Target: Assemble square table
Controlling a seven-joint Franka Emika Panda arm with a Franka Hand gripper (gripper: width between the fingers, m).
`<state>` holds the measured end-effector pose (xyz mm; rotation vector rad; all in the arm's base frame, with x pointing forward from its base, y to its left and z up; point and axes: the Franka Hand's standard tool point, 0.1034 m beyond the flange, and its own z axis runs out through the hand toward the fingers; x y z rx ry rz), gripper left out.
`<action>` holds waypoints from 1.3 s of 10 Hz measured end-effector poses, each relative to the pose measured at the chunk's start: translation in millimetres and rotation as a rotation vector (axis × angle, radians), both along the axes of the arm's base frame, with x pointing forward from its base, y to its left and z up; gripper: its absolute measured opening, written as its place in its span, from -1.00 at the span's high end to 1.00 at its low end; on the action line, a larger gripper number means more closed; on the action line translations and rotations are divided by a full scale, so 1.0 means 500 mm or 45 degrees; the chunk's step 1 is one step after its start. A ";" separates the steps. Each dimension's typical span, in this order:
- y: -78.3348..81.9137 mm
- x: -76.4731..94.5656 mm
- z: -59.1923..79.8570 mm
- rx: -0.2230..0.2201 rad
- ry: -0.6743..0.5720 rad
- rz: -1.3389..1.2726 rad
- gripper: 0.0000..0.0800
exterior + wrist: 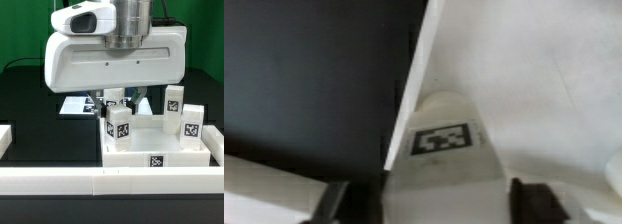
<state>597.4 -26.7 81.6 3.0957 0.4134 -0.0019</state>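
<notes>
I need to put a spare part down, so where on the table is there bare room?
Bare black table lies on the exterior view's left, between the arm and the short white block. It is crowded around the tabletop, where tagged legs stand and the gripper reaches.

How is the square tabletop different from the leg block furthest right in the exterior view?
The tabletop is wide and low, while the leg is a small narrow block. The tabletop lies flat with a raised rim, and the leg stands upright. The tabletop's visible tag sits low on its front wall, whereas the leg's fills much of its face. Both are white with black-and-white square tags.
</notes>
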 end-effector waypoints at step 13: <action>0.010 0.007 -0.001 0.014 -0.005 -1.420 0.29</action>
